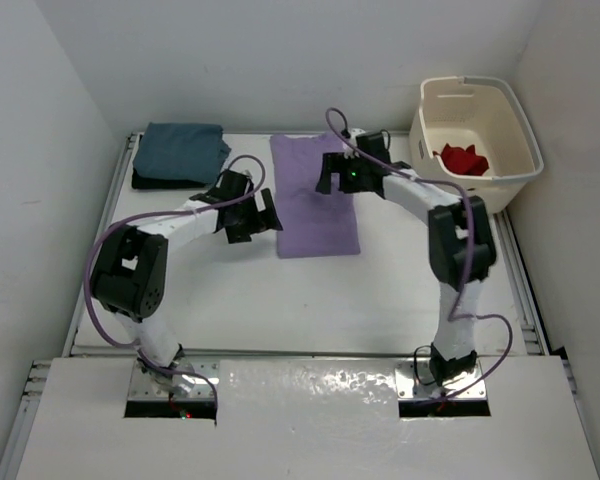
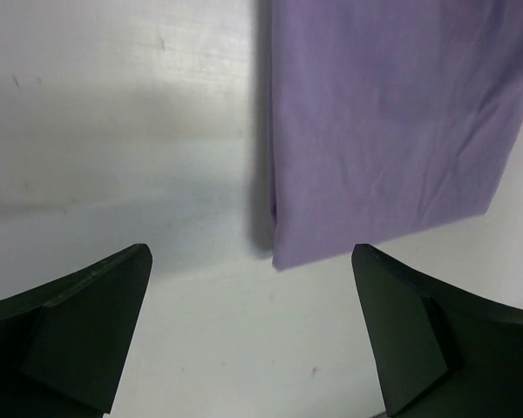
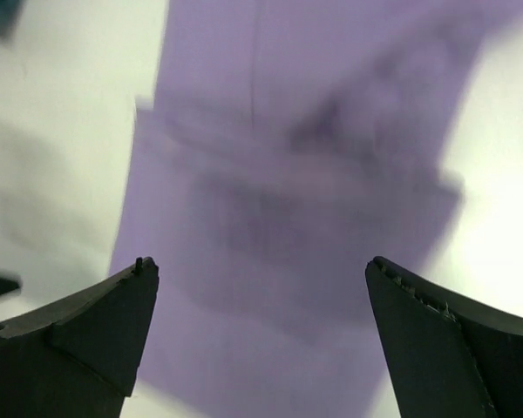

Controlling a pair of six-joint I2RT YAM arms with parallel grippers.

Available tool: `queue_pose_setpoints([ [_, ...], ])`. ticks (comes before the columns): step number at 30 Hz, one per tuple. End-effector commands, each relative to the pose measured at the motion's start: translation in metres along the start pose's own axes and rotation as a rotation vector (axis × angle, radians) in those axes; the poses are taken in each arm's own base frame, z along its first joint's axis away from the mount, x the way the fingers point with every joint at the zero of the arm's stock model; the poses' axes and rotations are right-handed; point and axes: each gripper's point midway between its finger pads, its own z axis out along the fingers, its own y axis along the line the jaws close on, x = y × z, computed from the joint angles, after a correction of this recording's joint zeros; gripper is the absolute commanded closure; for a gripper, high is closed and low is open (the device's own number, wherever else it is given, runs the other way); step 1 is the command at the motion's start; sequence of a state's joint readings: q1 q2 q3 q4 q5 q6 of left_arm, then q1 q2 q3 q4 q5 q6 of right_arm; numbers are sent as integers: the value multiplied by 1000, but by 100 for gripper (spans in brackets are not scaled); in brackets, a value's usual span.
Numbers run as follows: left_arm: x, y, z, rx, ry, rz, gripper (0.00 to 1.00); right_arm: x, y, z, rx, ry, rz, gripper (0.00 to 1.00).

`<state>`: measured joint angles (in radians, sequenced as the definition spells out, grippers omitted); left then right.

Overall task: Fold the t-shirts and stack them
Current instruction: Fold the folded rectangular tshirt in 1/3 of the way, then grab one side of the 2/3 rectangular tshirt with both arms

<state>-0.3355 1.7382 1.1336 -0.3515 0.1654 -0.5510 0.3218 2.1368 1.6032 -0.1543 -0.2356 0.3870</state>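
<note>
Nearest, the left jaws stand apart and empty just off the near left corner of the lavender shirt (image 1: 315, 225); the right jaws, also apart, hover over its middle. Best pinch every layer at the near corners, then fold away, edges matched.

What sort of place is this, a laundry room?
Probably a robot test bench, not a home. Bare white walls box in a white table, a left arm and a right arm are bolted at its near edge, and a purple shirt and a cream basket lie beyond them.
</note>
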Motion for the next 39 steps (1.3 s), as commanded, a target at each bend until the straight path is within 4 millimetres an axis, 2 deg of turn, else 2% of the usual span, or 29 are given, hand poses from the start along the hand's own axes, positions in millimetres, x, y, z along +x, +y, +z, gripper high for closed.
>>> queue_pose_setpoints([
  [1, 17, -12, -10, 43, -8, 33, 0, 12, -4, -54, 57, -31, -26, 1],
  [2, 21, -13, -13, 50, -11, 31, 0, 10, 0, -76, 62, -60, -27, 1],
  [3, 27, -14, -12, 59, -3, 33, 0, 21, -6, -85, 93, -52, -16, 1],
  [4, 34, -10, -9, 61, 5, 32, 0, 57, -18, -90, 120, 8, 1, 1],
  [5, 37, -11, -8, 68, 9, 31, 0, 68, -22, -98, 134, 22, 8, 1],
  [6, 42, -12, -6, 73, 19, 30, 0, 68, -20, -112, 135, 3, 18, 1],
  [7, 46, -11, -4, 77, 23, 30, 0, 93, -27, -117, 141, 48, 42, 1],
  [8, 50, -13, -2, 89, 32, 31, 2, 100, -25, -120, 128, 51, 55, 1],
  [9, 52, -15, -1, 95, 34, 30, 3, 115, -23, -124, 113, 70, 69, 1],
  [11, 56, -18, 4, 116, 32, 29, 13, 126, -13, -122, 49, 88, 102, 1],
  [13, 60, -23, 8, 139, 39, 32, 18, 143, -11, -119, 29, 130, 133, 2],
  [14, 62, -22, 12, 134, 47, 30, 26, 147, -8, -117, 6, 136, 146, 5],
  [16, 63, -25, 15, 137, 48, 35, 33, 155, -10, -113, 9, 151, 158, 7],
  [17, 66, -25, 17, 136, 55, 39, 40, 159, -12, -112, 17, 160, 166, 9],
  [21, 70, -24, 26, 126, 61, 35, 44, 173, -22, -105, 56, 173, 195, 17],
  [26, 73, -25, 39, 126, 83, 36, 58, 170, -25, -91, 62, 146, 237, 29],
  [27, 71, -27, 40, 128, 82, 38, 64, 171, -27, -89, 69, 145, 245, 34],
  [29, 73, -27, 42, 126, 87, 44, 70, 175, -29, -85, 75, 157, 250, 41],
  [32, 70, -28, 46, 126, 76, 50, 75, 174, -30, -80, 68, 152, 250, 43],
  [33, 69, -29, 47, 131, 75, 52, 80, 174, -31, -78, 70, 152, 252, 45],
  [34, 71, -29, 50, 133, 88, 54, 94, 179, -33, -79, 81, 179, 258, 51],
  [35, 66, -32, 50, 136, 80, 56, 100, 179, -32, -78, 84, 184, 260, 56],
  [37, 66, -33, 51, 135, 78, 61, 100, 178, -30, -79, 67, 179, 258, 68],
  [39, 63, -36, 47, 147, 62, 61, 100, 177, -29, -84, 71, 173, 253, 72],
])
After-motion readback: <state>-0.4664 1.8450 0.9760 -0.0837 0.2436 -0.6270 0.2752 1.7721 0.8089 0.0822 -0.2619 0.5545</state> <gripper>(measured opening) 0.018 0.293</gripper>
